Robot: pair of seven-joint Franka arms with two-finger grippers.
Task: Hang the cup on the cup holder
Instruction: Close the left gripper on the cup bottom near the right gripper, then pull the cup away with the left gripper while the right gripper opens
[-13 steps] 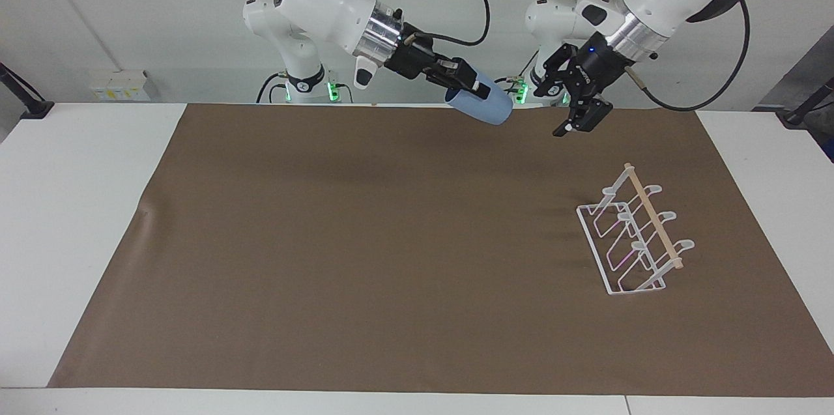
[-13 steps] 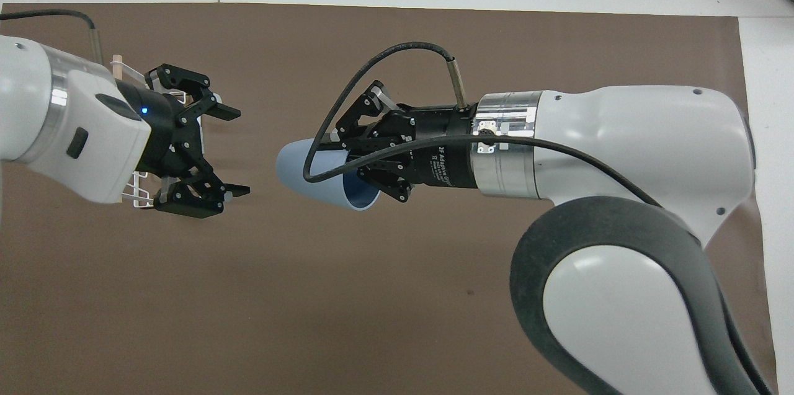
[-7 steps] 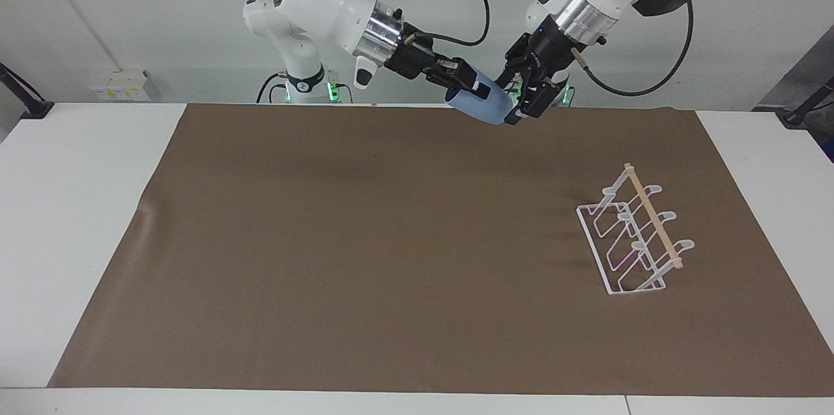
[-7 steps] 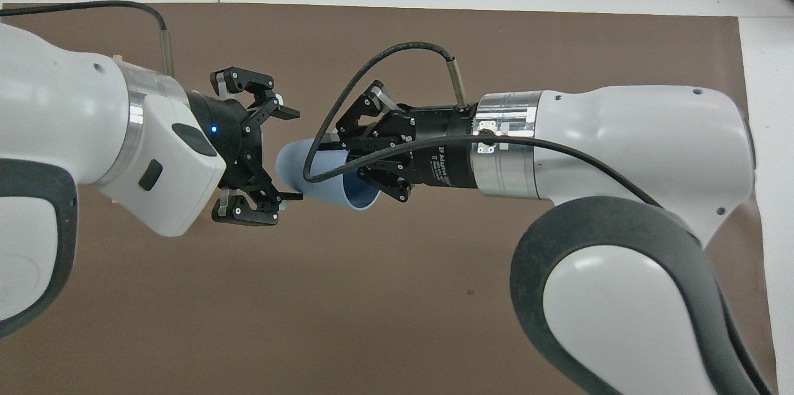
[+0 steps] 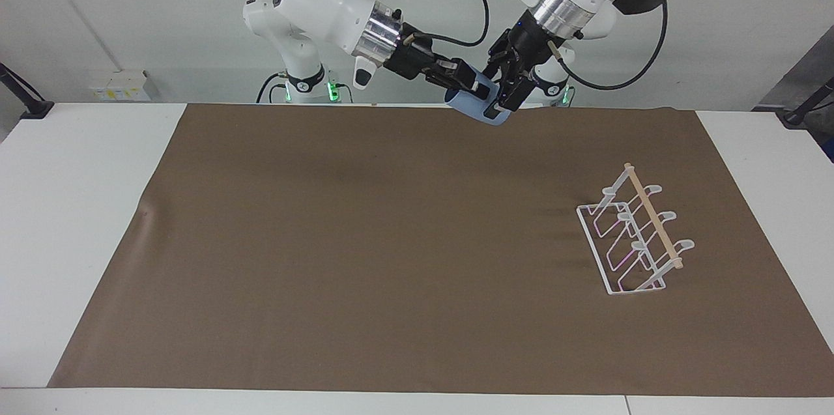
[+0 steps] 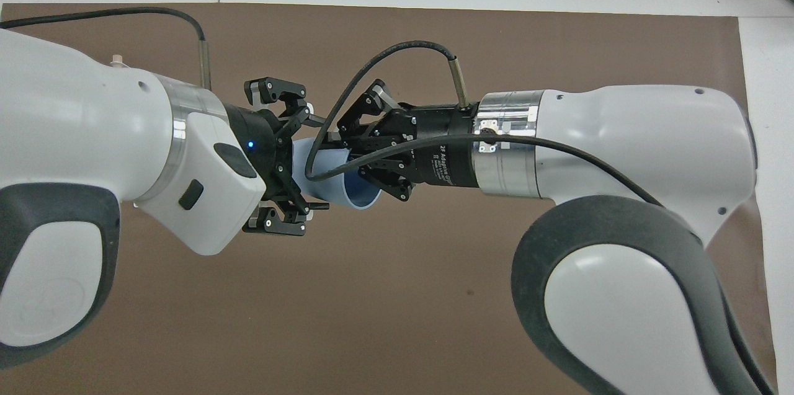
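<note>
One camera sits high across the tabletop [image 5: 78, 219], facing the robots and taking in the whole brown mat [image 5: 365, 258]. The other looks steeply down from above the robots' end, much closer. Both share the mat's middle, half a turn apart.

In the overhead view the left arm [image 6: 93, 165] covers almost all of the cup holder [image 6: 116, 60]; only one wooden tip pokes out. The same arm hides the narrow end of the cup [image 6: 329, 168]. The right gripper [image 6: 353, 159] and a black cable [image 6: 384, 60] cover more of the cup. Both arms are cut off by the edges of that view. In the facing view the tops of both arms run off the top edge. There the left gripper [image 5: 500, 97] covers the cup's [image 5: 470, 104] end
</note>
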